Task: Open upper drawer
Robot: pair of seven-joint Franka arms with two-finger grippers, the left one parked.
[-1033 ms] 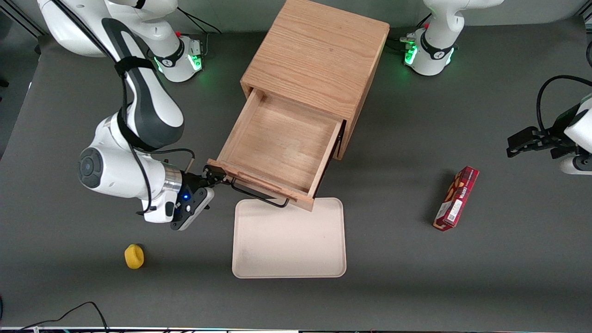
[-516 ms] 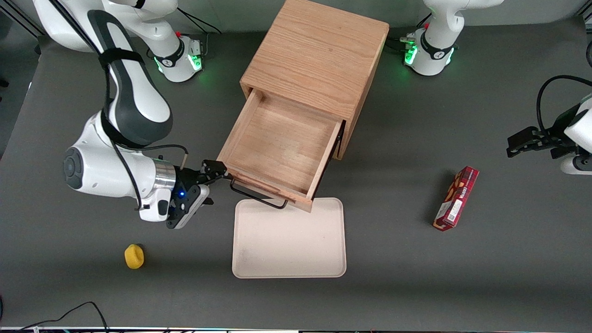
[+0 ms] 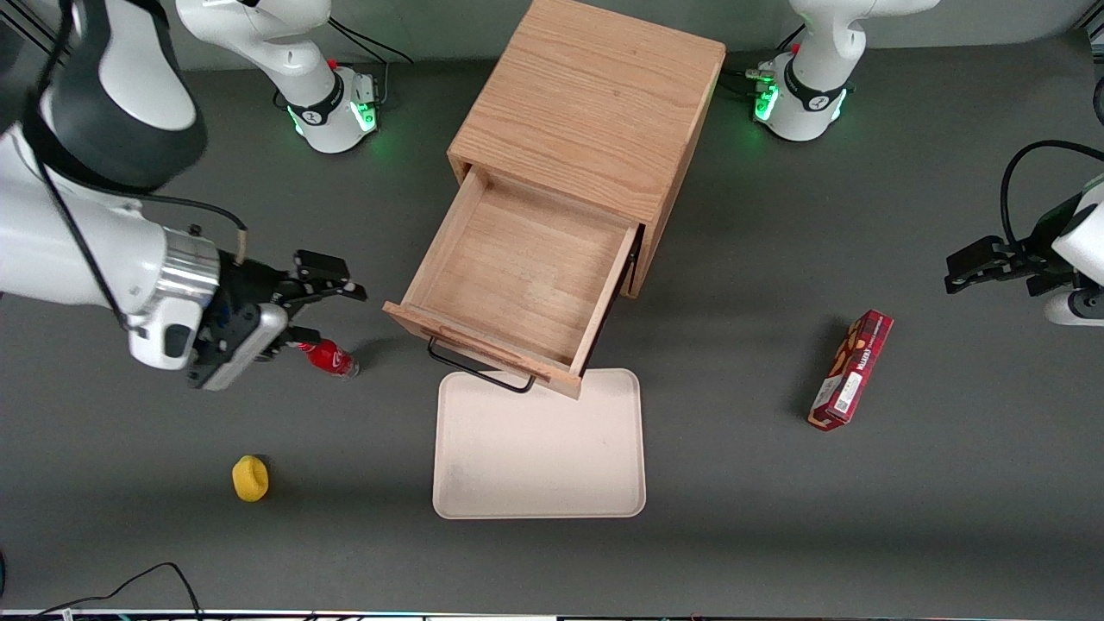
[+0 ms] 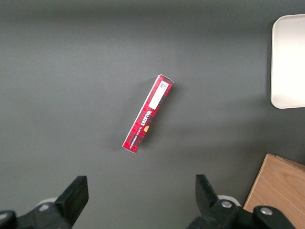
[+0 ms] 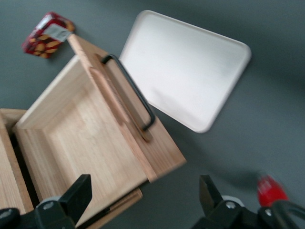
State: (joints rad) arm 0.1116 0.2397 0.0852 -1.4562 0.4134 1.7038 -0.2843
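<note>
- Upper drawer [image 3: 526, 280]: grained oak box, pulled out, thin black bar handle [image 3: 479, 368].
- Claw [image 3: 332, 297]: fingers spread, empty, near the drawer's front corner, above a small red bottle [image 3: 330, 357].

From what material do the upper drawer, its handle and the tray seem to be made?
The upper drawer looks like light oak wood, matte, with visible grain. Its handle seems thin black metal, a bent bar. The tray appears to be smooth cream plastic with rounded corners, though the material is uncertain. The claw is open, hovering toward the working arm's end, apart from the drawer.
</note>
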